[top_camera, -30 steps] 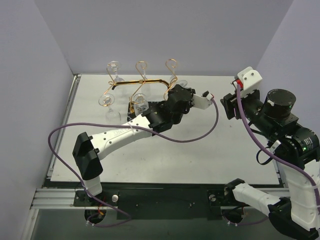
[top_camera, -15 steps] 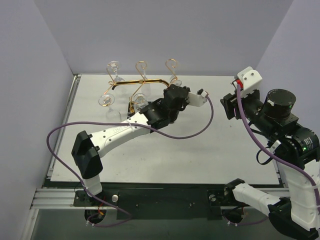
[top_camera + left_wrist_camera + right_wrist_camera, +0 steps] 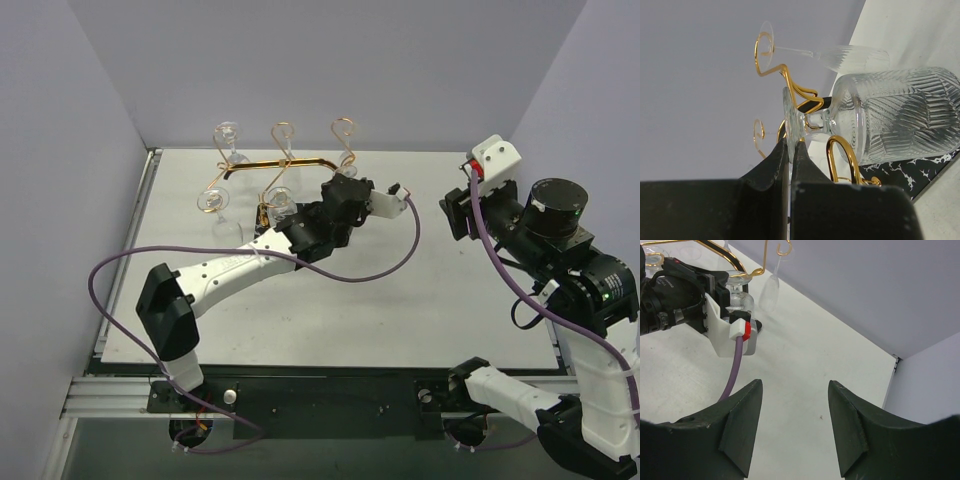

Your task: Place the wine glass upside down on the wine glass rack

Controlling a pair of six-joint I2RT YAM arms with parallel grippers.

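The wine glass (image 3: 900,115) is seen at the right of the left wrist view. Its ribbed bowl is turned toward the table, and its thin foot is pinched edge-on between the fingers (image 3: 771,167) of the left gripper (image 3: 790,150), which is clenched on that foot. The stem is shown among the gold wires of the rack (image 3: 790,82), above the black veined base (image 3: 912,167) at the lower right. A second glass (image 3: 850,56) is hung from a loop near the top of the frame. The right gripper (image 3: 795,405) is held well apart at the right of the overhead view, with its jaws parted and nothing between them.

The wine glass is judged light, stiff, slick and easily chipped, so a knock against the wire is to be avoided. The foot's rim is thought the best hold, since the stem must be left free for the slot. Little grip is offered there, however, and tilting may be expected.
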